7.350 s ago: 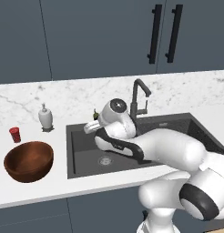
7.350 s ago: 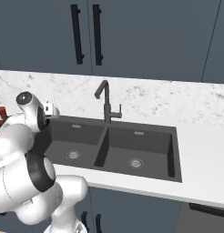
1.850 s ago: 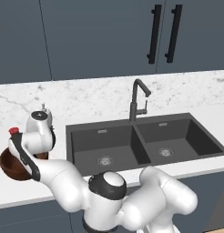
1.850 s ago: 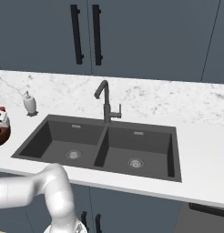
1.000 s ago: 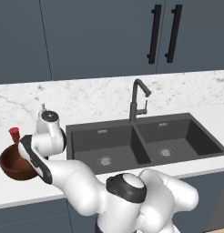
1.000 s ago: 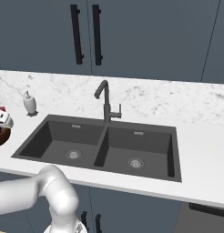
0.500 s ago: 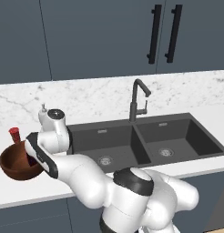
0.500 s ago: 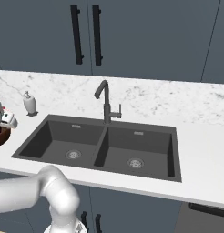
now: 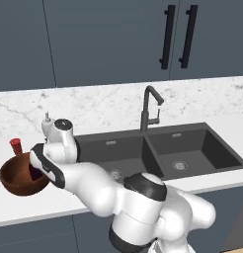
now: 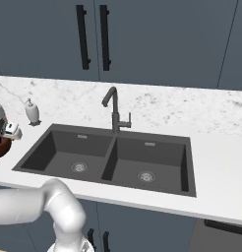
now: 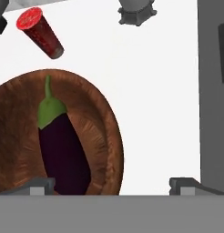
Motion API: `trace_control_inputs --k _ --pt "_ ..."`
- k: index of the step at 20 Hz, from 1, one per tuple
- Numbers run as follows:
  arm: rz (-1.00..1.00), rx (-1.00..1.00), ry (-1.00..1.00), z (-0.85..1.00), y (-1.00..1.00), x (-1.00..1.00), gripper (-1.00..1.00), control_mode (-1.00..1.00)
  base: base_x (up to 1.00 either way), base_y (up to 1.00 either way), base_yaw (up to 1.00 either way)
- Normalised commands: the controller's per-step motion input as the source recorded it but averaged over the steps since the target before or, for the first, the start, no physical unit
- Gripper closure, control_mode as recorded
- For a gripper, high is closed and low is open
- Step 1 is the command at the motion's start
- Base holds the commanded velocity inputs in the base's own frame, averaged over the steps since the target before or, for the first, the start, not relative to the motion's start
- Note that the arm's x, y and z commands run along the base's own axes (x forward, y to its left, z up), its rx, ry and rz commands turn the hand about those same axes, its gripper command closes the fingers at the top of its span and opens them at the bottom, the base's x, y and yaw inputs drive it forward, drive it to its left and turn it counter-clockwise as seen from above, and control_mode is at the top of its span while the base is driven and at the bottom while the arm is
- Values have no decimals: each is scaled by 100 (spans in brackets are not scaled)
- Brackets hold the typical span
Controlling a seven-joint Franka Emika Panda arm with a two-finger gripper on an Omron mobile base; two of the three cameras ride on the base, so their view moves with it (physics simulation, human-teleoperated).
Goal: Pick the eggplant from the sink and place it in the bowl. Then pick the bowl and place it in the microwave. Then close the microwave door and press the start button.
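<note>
The eggplant (image 11: 63, 150), dark purple with a green cap, lies inside the reddish-brown wooden bowl (image 11: 107, 136) on the white counter left of the sink (image 9: 158, 148). My gripper (image 11: 113, 185) hovers above the bowl's right rim, open, its two fingertips (image 11: 38, 184) far apart with nothing between them. In the left base view the bowl (image 9: 15, 178) sits at the counter's left end with the hand over its right side, and a bit of the purple eggplant (image 9: 33, 172) shows beside it. The microwave is out of view.
A small red cup (image 9: 16, 146) stands just behind the bowl, and a soap dispenser (image 10: 32, 112) stands by the sink's back left corner. The dark faucet (image 9: 149, 106) rises behind the two basins. Dark cabinets with bar handles hang above.
The hand has lifted a little and drifted right over the bowl's rim. The eggplant stays lying in the bowl.
</note>
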Motion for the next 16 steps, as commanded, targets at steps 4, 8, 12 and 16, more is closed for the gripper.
trace_control_inputs --k 4,8,12,16 --pt "0 0 4 -14 0 5 -100 -100 0 0 0" --pt "0 -2 4 -16 5 7 -100 -100 0 0 0" --pt "0 -3 5 -19 12 8 -100 -100 0 0 0" --pt "0 -3 3 -19 12 12 -100 -100 0 0 0"
